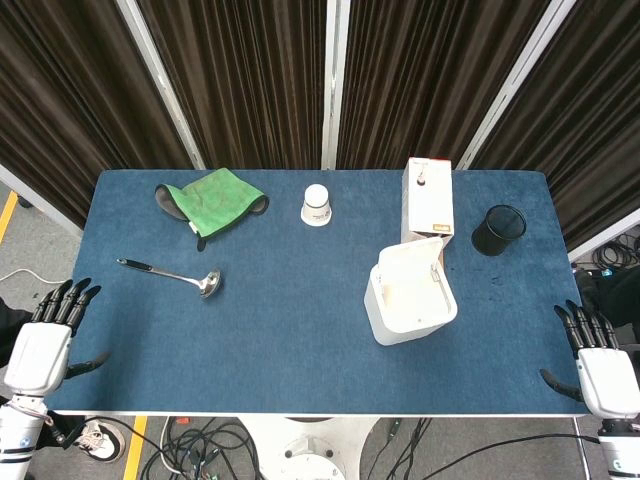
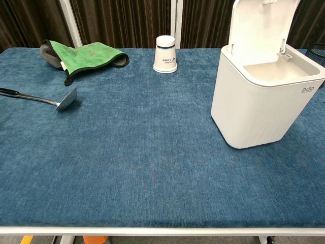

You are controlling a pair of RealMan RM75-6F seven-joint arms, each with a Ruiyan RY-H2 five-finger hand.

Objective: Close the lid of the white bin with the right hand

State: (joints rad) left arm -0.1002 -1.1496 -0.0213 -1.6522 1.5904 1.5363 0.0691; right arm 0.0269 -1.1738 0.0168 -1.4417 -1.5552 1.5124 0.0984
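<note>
The white bin stands right of the table's middle. Its lid is raised upright at the far side, and the inside looks empty. My right hand hovers over the table's front right corner, fingers spread and holding nothing, well right of the bin. At the front left corner my left hand is also open and empty. Neither hand shows in the chest view.
A green cloth lies at the back left, with a metal ladle in front of it. A white paper cup stands upside down at the back centre. Behind the bin are a white box and a black cup.
</note>
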